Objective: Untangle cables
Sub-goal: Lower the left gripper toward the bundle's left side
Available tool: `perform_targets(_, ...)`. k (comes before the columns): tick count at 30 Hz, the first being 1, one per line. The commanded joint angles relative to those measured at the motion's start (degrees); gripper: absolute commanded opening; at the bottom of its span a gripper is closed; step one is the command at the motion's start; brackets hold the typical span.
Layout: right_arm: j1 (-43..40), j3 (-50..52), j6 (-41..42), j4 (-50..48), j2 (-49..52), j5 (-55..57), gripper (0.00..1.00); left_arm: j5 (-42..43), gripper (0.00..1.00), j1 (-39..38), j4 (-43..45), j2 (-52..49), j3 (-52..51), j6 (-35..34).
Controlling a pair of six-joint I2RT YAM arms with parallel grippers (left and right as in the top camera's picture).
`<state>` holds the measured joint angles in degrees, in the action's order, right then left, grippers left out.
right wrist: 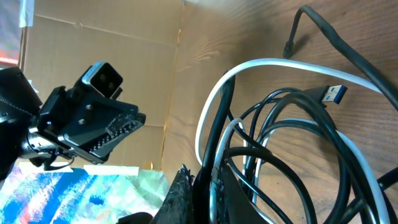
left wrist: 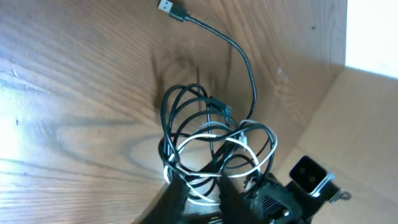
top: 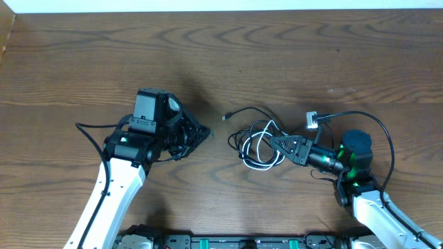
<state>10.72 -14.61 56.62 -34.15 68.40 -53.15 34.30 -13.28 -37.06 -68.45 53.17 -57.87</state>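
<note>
Two cables (top: 259, 142), one black (left wrist: 250, 68) and one white (right wrist: 273, 61), hang looped through each other in one tangle above the desk (top: 104, 62), right of centre. There are two tools. The right tool (top: 277, 142) sits at the tangle's right edge, pressed together and pinching strands of it. The left tool (top: 206, 133) points at the tangle from the left, apart from it, its fingers spread only narrowly. The black cable's plug (top: 225, 116) is free between them

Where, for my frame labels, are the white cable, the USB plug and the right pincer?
White cable (right wrist: 273, 61): right wrist, arc's top.
USB plug (left wrist: 171, 9): left wrist, plug body.
Right pincer (top: 273, 141): overhead, between fingertips.
</note>
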Motion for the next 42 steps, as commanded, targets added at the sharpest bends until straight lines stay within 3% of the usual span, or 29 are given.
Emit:
perform_targets(1, 0.1, -0.6, 1.6, 0.0, -0.1, -0.3, 0.02, -0.5, 0.32, 0.0, -0.3, 0.3, 0.5, 2.3)
perform_targets(2, 0.1, -0.6, 2.1, 0.4, -0.1, -0.1, 0.01, -0.5, 0.43, 0.0, -0.4, 0.3, 0.5, 0.6)
perform_targets(7, 0.1, -0.6, 2.2, 1.4, -0.1, 0.2, 0.02, -0.2, 0.44, 0.0, -0.7, 0.3, 0.5, -12.8)
perform_targets(9, 0.1, -0.6, 2.8, 1.5, -0.1, 0.3, 0.02, 0.0, 0.63, 0.0, -2.1, 0.3, 0.5, -18.8)
perform_targets(13, 0.1, -0.6, 3.0, 1.8, -0.1, 0.6, 0.02, 0.4, 0.64, 0.0, -4.6, 0.3, 0.5, -26.6)
perform_targets(18, 0.1, -0.6, 3.2, 1.8, -0.1, 0.6, 0.02, 2.8, 0.64, 0.0, -4.7, 0.3, 0.5, -31.0)
perform_targets(34, 0.1, -0.6, 3.5, 1.8, -0.1, 0.7, 0.01, 2.8, 0.64, 0.0, -4.7, 0.3, 0.5, -30.8)
perform_targets(37, 0.1, -0.6, 3.8, 1.8, -0.1, 0.7, 0.02, 1.6, 0.71, 0.0, -4.7, 0.3, 0.5, -23.6)
perform_targets(42, 0.1, -0.6, 3.8, 1.8, -0.1, 0.7, 0.02, -1.3, 0.79, -0.1, -3.0, 0.3, 0.5, -4.2)
